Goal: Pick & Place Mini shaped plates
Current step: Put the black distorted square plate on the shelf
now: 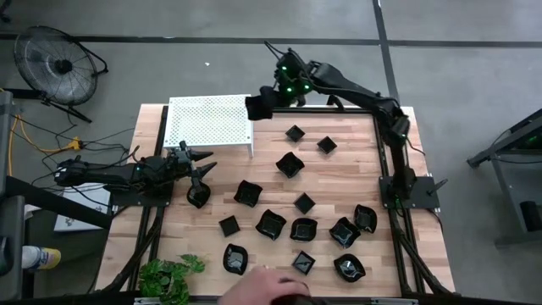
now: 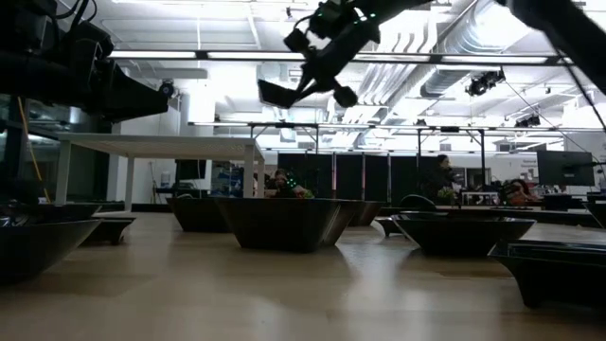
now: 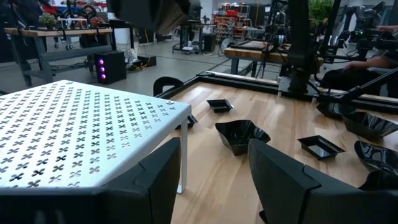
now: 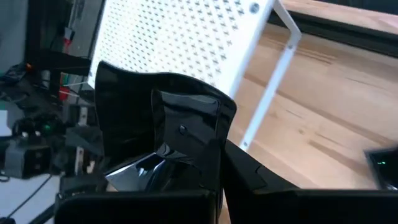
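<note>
The desk (image 1: 169,246) carries many mini shaped plates (image 1: 271,224); the high view shows them scattered from the near edge, where a person's hand (image 1: 267,288) and a plant (image 1: 169,275) intrude, back toward the far right corner; the low view shows only their dark rims in profile, and the spread cannot be read there. The left gripper (image 1: 196,169) is raised near the left edge, just in front of the white perforated shelf (image 1: 210,123), pointing toward the right edge; the left wrist view shows its fingers (image 3: 155,180) set well apart with nothing between them, which the high view does not resolve; one dish lies just beside its tip. The shelf stands at the far left corner. The right gripper (image 4: 180,155) hangs in the air just right of the shelf's right end; only the right wrist view shows its fingers closed on a held plate (image 4: 155,124), gripped by one rim, its glossy face tilted steeply; the high view shows that plate as a dark shape extending left of the gripper, along the far edge.
</note>
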Available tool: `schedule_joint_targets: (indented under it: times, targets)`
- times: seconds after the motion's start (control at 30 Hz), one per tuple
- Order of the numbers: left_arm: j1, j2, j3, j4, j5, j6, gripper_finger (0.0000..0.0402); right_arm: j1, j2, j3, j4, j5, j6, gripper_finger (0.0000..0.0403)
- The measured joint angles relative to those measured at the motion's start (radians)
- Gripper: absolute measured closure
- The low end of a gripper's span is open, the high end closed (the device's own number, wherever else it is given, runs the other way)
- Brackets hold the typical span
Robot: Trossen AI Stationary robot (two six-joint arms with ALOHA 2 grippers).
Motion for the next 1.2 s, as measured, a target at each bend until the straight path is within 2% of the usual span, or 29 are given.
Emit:
schedule_joint_targets:
  times: [0.3, 0.47, 1.2]
  targets:
    - [0.000, 0.000, 0.000, 0.000, 0.000, 0.000, 0.0215, 0.001, 0.199, 0.225, -0.012, -0.061, 0.072, 0.0401]
    - [0.000, 0.000, 0.000, 0.000, 0.000, 0.000, 0.0215, 0.005, 0.215, 0.181, 0.085, -0.084, 0.149, 0.0401]
    - [0.000, 0.000, 0.000, 0.000, 0.000, 0.000, 0.0215, 0.051, 0.235, 0.179, 0.095, -0.017, 0.117, 0.0400]
